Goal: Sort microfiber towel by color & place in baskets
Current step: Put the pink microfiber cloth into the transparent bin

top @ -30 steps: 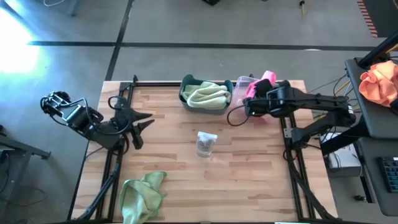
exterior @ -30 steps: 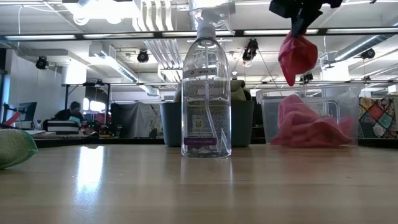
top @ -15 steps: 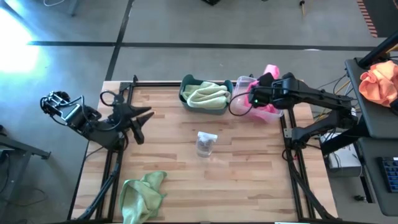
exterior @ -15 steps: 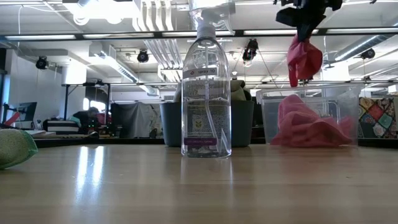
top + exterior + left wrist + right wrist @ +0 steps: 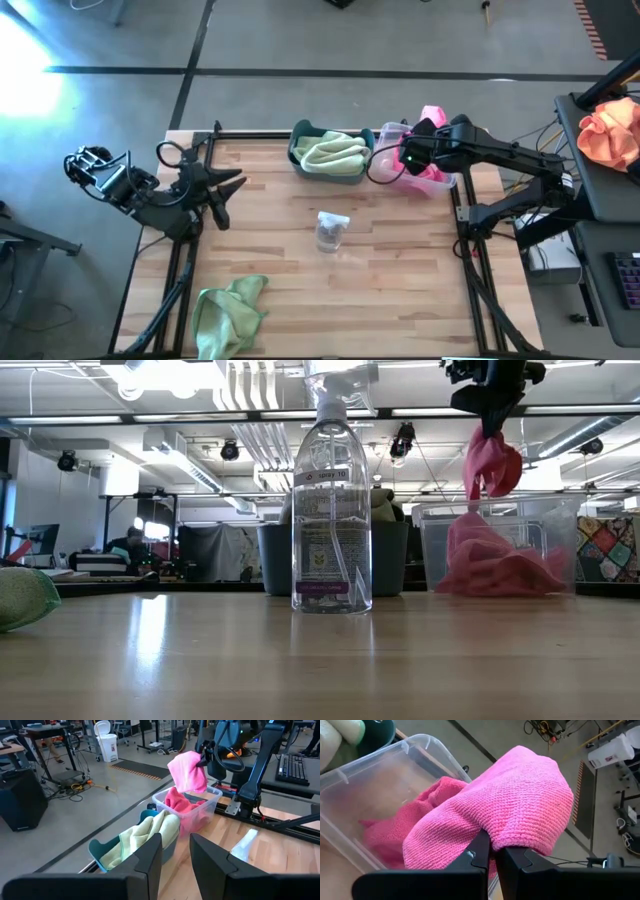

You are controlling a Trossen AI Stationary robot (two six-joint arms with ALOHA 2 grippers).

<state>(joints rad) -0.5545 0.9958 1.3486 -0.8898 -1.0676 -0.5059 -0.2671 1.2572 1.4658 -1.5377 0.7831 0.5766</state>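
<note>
right claw (image 5: 491,851) pinched tight on bright pink microfiber towel (image 5: 510,805), dangling over clear plastic basket (image 5: 385,767); left claw (image 5: 175,852) half-spread, holding nothing.

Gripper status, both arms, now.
Left gripper: open, holding nothing, waiting at the table's left edge.
Right gripper: shut on a pink towel, hanging above the clear basket.

pink towel (image 5: 490,465) hanging over clear basket (image 5: 560,525) | green towel (image 5: 228,312) near table edge
</note>
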